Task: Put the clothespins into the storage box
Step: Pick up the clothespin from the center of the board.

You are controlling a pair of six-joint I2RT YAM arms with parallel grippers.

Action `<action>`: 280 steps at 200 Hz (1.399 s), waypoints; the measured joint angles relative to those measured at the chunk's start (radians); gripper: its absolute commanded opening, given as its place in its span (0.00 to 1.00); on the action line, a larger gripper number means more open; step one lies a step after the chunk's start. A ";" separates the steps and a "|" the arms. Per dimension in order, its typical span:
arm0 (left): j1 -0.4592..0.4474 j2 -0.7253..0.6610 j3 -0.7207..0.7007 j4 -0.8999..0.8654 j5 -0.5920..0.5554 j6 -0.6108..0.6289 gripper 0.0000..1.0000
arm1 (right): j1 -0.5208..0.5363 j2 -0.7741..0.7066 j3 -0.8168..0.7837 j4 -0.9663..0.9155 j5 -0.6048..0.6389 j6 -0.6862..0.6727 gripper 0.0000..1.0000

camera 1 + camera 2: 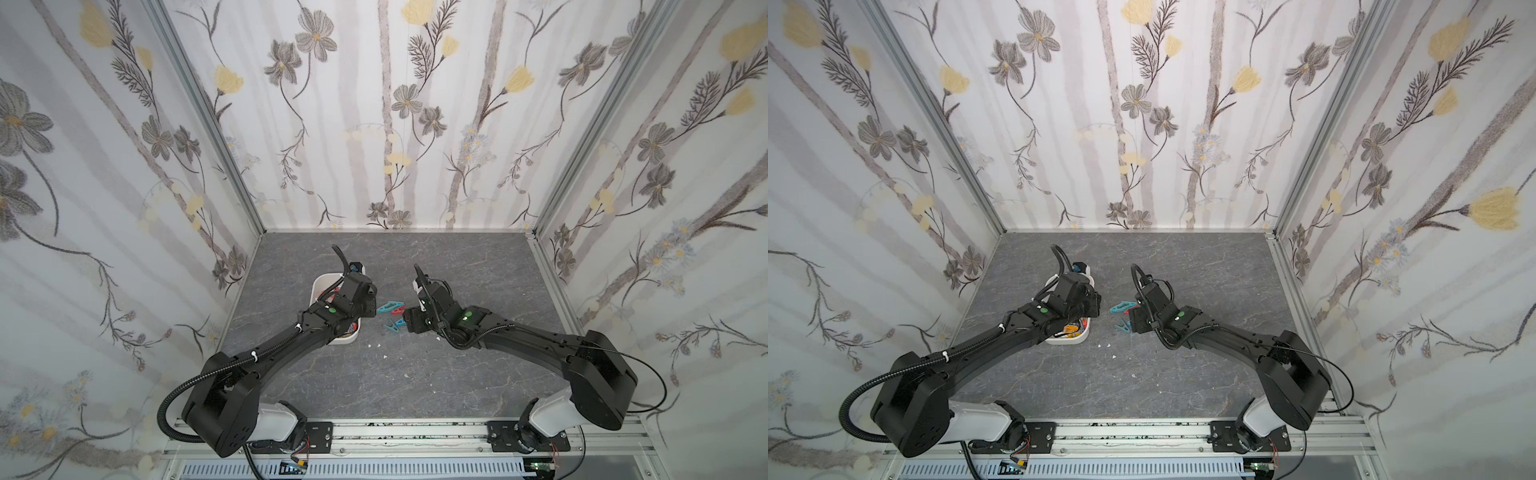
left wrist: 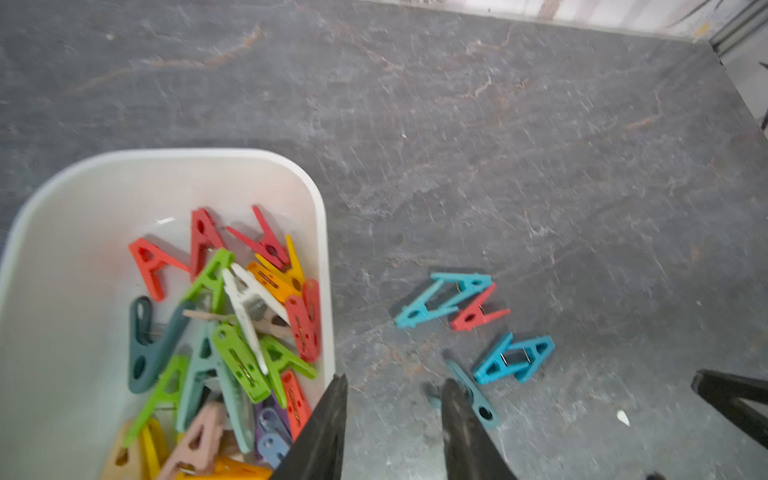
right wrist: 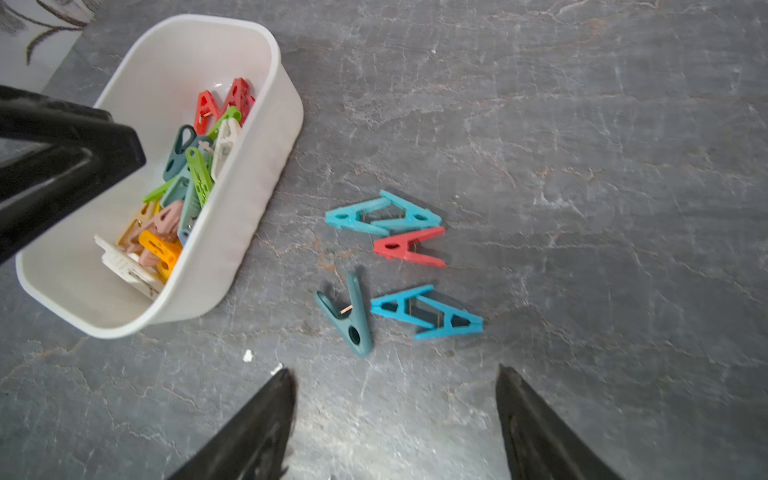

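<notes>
The white storage box (image 2: 208,156) holds a heap of coloured clothespins (image 2: 232,332); in both top views my left arm covers most of it (image 1: 320,286) (image 1: 1067,341). Several clothespins lie loose on the grey table to its right: two teal ones (image 3: 382,214), a red one (image 3: 409,247), two blue ones (image 3: 428,311) and a dark teal one (image 3: 349,316). My left gripper (image 2: 395,380) is open and empty, just outside the box's wall, one fingertip beside the dark teal clothespin (image 2: 473,395). My right gripper (image 3: 395,370) is wide open and empty, short of the loose clothespins.
Small white flecks (image 3: 248,355) (image 1: 378,345) dot the table in front of the box. Flower-patterned walls close in the table on three sides. A metal rail (image 1: 395,432) with both arm bases runs along the front edge.
</notes>
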 measured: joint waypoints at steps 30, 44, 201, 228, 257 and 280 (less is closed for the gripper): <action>-0.121 0.011 -0.036 -0.004 -0.007 -0.086 0.46 | 0.000 -0.117 -0.098 -0.040 0.014 -0.006 0.77; -0.157 0.035 -0.047 -0.003 -0.006 -0.120 0.47 | 0.001 -0.147 -0.130 -0.045 0.025 -0.003 0.77; -0.149 0.428 0.134 0.057 0.012 -0.020 0.38 | -0.008 -0.127 -0.195 0.018 0.030 0.039 0.77; -0.145 0.452 0.140 0.058 0.013 -0.016 0.30 | -0.010 -0.127 -0.221 0.010 0.030 0.047 0.77; -0.145 0.469 0.140 0.060 0.016 -0.013 0.21 | -0.012 -0.127 -0.222 0.010 0.030 0.050 0.77; -0.144 0.469 0.135 0.062 0.015 -0.011 0.14 | -0.015 -0.127 -0.222 0.010 0.030 0.050 0.77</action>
